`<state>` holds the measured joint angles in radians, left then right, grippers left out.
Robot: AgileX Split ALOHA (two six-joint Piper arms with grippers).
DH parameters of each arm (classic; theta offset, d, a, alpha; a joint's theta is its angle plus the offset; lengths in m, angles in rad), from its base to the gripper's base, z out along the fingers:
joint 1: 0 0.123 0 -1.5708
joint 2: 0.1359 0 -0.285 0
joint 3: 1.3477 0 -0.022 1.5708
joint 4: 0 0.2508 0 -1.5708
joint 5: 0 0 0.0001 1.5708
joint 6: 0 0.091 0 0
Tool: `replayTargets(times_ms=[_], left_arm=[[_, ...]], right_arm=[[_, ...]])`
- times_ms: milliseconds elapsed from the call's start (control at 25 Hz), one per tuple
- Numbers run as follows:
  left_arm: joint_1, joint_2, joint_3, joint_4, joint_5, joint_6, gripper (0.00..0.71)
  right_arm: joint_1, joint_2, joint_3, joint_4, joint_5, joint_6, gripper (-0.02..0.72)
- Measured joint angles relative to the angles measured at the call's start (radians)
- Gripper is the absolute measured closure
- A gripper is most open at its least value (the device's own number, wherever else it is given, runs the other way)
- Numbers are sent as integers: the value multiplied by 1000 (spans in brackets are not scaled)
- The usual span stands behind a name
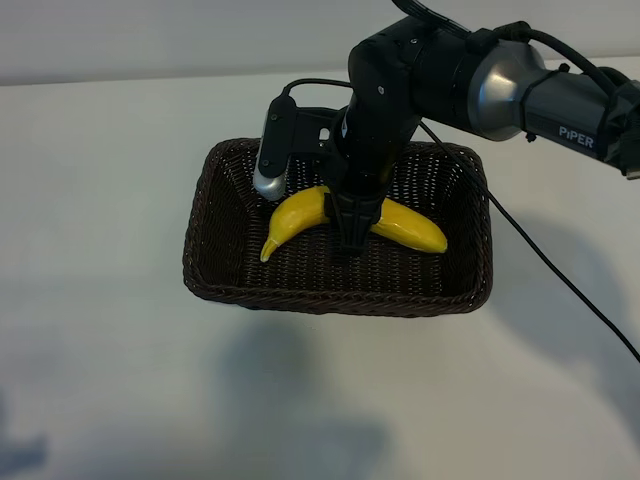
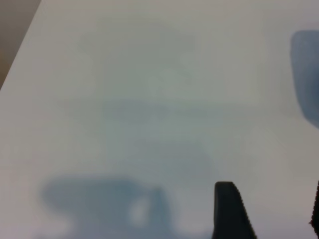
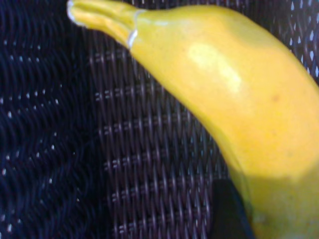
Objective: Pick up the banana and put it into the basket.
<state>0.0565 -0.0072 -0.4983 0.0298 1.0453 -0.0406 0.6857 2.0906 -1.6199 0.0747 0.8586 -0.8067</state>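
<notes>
You have a plain white desk [image 1: 100,350] in front of you, its surface running across the whole exterior view up to a pale wall at the back. Only one thing sits directly on it: the dark brown woven basket [image 1: 300,292], rectangular with sloping sides and a rolled rim, resting flat around the middle of the surface. You can also see soft grey shadows falling on the white top below and to the right of the basket.
</notes>
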Motion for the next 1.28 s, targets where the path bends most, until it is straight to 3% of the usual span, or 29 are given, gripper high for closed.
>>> replayTargets(times_ms=[440, 720, 920, 1080, 1280], left_arm=[[0, 0, 0, 0, 0, 1, 276], [0, 0, 0, 0, 0, 1, 276], [0, 0, 0, 0, 0, 1, 276], [0, 0, 0, 0, 0, 1, 276], [0, 0, 0, 0, 0, 1, 276]], right_arm=[[0, -16, 0, 11, 44, 3, 188], [-4, -97, -2, -68, 53, 3, 184], [-61, -129, -2, -75, 57, 14, 184], [-162, -131, -3, -59, 71, 47, 184], [-296, -131, -3, 65, 137, 123, 201]])
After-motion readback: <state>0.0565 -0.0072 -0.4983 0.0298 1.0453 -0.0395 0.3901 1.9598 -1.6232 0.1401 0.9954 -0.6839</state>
